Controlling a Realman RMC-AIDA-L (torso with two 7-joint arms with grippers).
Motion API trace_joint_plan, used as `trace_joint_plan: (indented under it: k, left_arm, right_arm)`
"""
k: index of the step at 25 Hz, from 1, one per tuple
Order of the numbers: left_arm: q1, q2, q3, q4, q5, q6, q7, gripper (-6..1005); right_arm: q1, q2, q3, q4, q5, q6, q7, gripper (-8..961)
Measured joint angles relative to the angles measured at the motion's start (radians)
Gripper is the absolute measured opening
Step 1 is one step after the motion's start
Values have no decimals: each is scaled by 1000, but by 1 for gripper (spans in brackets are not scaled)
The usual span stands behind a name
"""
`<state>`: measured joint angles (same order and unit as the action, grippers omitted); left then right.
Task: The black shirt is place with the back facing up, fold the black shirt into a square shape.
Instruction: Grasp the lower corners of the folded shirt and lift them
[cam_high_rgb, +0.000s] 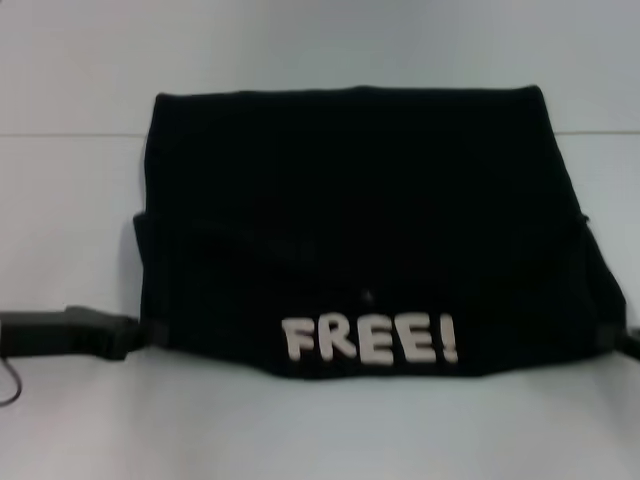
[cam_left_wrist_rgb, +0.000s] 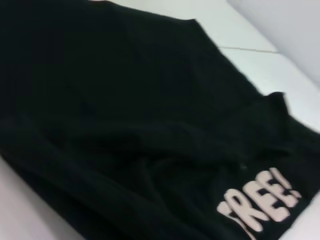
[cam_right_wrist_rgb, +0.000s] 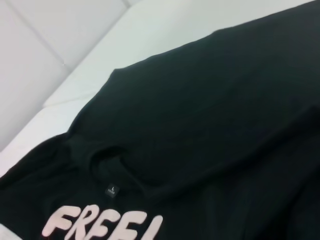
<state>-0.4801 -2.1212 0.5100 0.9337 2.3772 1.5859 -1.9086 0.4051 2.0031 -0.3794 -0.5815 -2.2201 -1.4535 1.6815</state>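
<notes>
Head view: matte black fabric shirt (cam_high_rgb: 360, 220) with white "FREE!" lettering (cam_high_rgb: 370, 340) is laid part-folded on the white table (cam_high_rgb: 80, 420).
Left gripper (cam_high_rgb: 150, 333): at the near left corner; grip cannot be told.
Right gripper (cam_high_rgb: 612, 337): at the near right corner; grip cannot be told.
Advice: both corners should be carried level.

The black shirt (cam_high_rgb: 360, 220) is seen folded on the white surface — roughly rectangular. White "FREE!" lettering (cam_high_rgb: 370, 340) is shown at its 6 o'clock edge.

White table (cam_high_rgb: 80, 430) — black shirt (cam_high_rgb: 350, 220) on it
</notes>
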Motion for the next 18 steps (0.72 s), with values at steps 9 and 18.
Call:
trace_joint_plan:
  k: [9, 18]
  left_arm:
    - [66, 6, -131, 0, 93, 320, 123, 54]
    - [112, -1, -155, -1, 136, 472, 180, 59]
  right_arm:
    - [-152, -29, 79, -2, -7, -250, -183, 25]
    - [-256, -34, 118, -24, -23, -373, -253, 24]
